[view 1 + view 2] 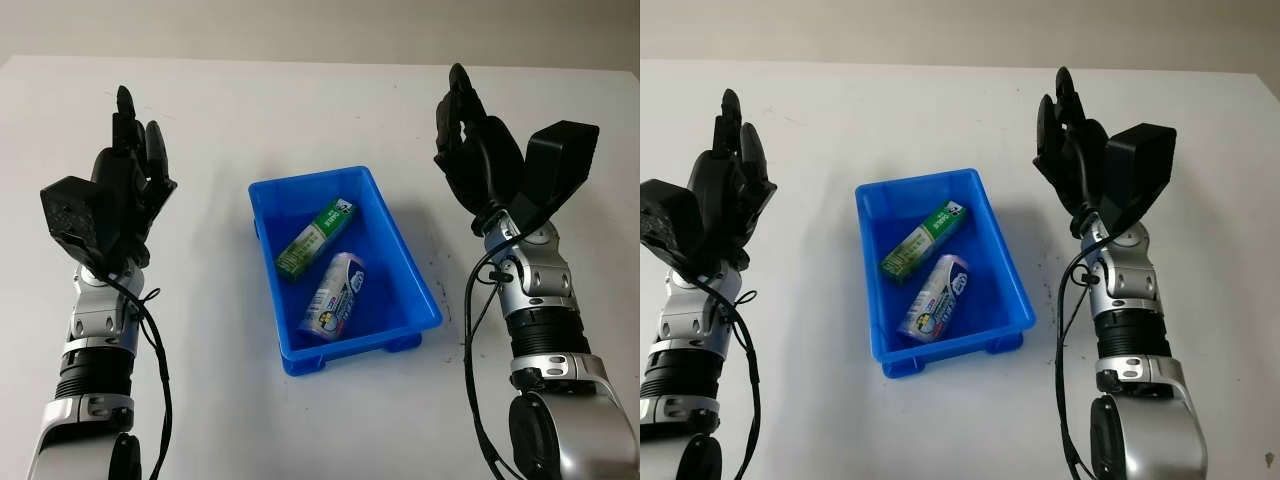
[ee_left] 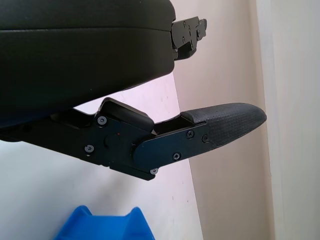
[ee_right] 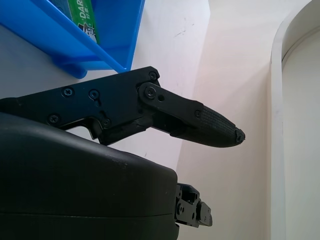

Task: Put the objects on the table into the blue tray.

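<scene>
White table (image 1: 300,110), blue tray (image 1: 420,290), tube (image 1: 333,293) label illegible.

Two head cameras, set slightly apart, look forward and down at the white counter (image 1: 300,420); both share the blue tray (image 1: 420,290) between the arms; each wrist camera sits close against its own black hand, glimpsing a tray corner.
</scene>
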Robot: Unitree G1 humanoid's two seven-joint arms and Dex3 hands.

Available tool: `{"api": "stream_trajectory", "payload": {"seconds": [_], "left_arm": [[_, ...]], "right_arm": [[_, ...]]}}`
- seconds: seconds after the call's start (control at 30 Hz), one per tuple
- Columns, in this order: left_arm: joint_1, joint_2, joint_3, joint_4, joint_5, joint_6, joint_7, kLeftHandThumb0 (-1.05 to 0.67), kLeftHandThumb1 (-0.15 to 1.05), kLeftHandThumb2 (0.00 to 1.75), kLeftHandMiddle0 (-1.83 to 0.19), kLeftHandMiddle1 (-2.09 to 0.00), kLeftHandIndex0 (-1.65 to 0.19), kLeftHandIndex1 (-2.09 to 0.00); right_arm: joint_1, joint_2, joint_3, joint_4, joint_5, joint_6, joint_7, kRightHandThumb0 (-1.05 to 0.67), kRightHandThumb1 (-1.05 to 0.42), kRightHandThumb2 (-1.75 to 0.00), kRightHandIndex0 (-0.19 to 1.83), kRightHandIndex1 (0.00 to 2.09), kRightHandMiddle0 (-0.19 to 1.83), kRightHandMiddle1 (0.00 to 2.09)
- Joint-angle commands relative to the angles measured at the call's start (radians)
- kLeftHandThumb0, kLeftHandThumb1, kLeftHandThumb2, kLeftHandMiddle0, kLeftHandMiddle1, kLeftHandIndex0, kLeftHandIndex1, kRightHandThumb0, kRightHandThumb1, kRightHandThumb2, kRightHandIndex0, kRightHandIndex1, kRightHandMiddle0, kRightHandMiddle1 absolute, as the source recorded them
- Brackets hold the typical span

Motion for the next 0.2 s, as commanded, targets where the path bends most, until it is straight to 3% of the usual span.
{"api": "stream_trajectory", "payload": {"seconds": [0.0, 0.17], "left_arm": [[0.020, -0.007, -0.006, -0.036, -0.004, 0.007, -0.002, -0.86, 1.05, 0.74, 0.19, 0.00, 0.19, 0.00], [0.038, -0.022, -0.010, -0.087, -0.008, 0.022, 0.008, -0.85, 1.05, 0.72, 0.19, 0.00, 0.19, 0.00]], "right_arm": [[-0.003, 0.000, -0.005, 0.001, 0.004, -0.012, 0.004, -0.74, -1.05, -0.78, -0.19, 0.00, -0.19, 0.00], [0.001, 0.004, -0.003, -0.008, -0.001, -0.012, -0.007, -0.74, -1.05, -0.77, -0.19, 0.00, -0.19, 0.00]]}}
